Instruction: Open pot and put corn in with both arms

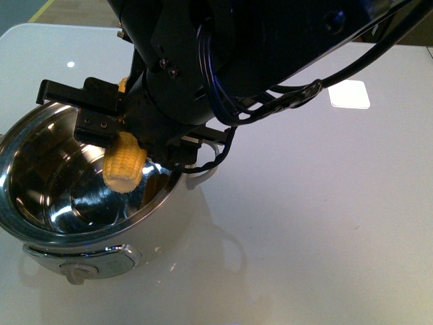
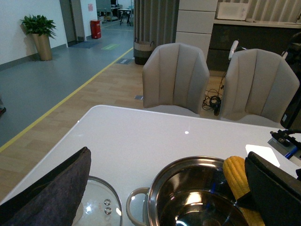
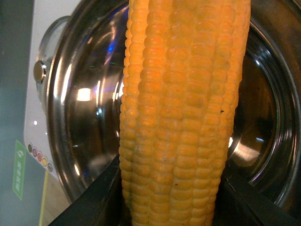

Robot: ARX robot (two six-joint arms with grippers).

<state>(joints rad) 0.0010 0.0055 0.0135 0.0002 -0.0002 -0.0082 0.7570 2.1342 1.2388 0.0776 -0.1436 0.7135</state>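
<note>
Pot (image 1: 40, 223): open, steel bowl bare inside, standing on the white table (image 1: 325, 223). Corn (image 1: 124, 162): clamped between the jaws of the right gripper (image 1: 118, 139), hanging over the pot's mouth near the rim. Glass lid (image 2: 101, 207): lying on the table just beside the pot. Left gripper (image 2: 61, 193): only one dark finger visible over the lid; jaws wide open.

From the body we look down on the pot (image 1: 88, 196), our left wrist looks level across the table (image 2: 141, 136) toward chairs (image 2: 176, 77), our right wrist sits close above the corn (image 3: 181, 113), pot and corn in all three
</note>
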